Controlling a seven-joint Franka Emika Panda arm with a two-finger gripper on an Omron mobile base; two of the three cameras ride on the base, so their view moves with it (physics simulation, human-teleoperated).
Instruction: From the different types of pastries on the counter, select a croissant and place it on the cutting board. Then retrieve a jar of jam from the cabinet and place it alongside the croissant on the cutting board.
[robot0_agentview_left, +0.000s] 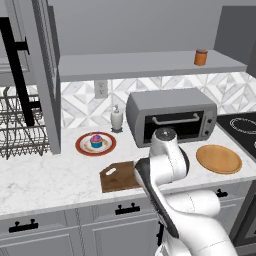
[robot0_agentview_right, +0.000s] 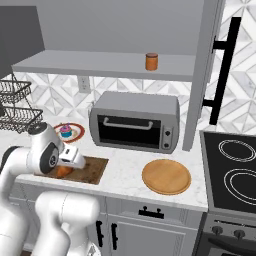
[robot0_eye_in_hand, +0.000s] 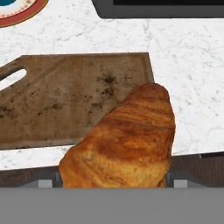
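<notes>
Hiding croissant (robot0_eye_in_hand: 124, 140) lower end, pincer (robot0_eye_in_hand: 113, 181) grips it between wide jaws above cutting board (robot0_eye_in_hand: 65, 100) right edge; fingertips mostly covered. Long axis runs away from camera, tip toward toaster oven (robot0_agentview_left: 172, 119).

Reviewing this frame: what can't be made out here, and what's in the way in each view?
- Gripper: in the left base view the arm's own body covers it; whether its fingers touch the croissant cannot be told in the hand view.
- Croissant against the cutting board: resting or lifted is unclear; in the right base view the hand covers most of it.
- Jar of jam on the cabinet shelf: too small to read any label.
</notes>
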